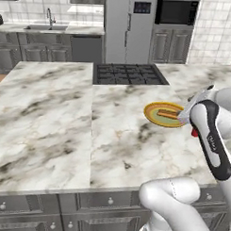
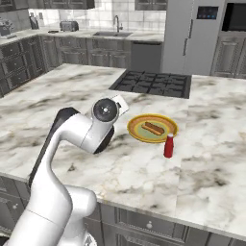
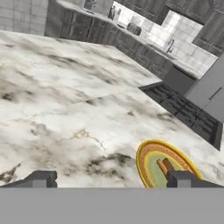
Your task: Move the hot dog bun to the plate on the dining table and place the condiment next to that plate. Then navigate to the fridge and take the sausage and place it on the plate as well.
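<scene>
The yellow-gold plate [image 2: 139, 122] lies on the marble dining table [image 2: 62, 105] in front of the black cooktop [image 2: 153, 82]. On it lies the tan hot dog bun [image 2: 153, 128]. The red condiment [image 2: 168, 145] bottle stands upright just beside the plate's near rim. In the left base view the plate [image 1: 153, 114] and bun [image 1: 167, 114] sit just left of my arm [image 1: 210, 137], which hides most of the condiment [image 1: 194, 133]. My gripper [image 3: 113, 180] is open and empty above the tabletop, with the plate [image 3: 146, 164] and bun [image 3: 165, 167] near its right fingertip [image 3: 186, 179]. The sausage is out of view.
The pale grey fridge [image 1: 129, 30] stands shut against the back wall beyond the table, with a dark wall oven [image 1: 176, 12] to its right. A counter with a sink [image 1: 45, 27] runs along the back left. Bare marble spreads left of the plate.
</scene>
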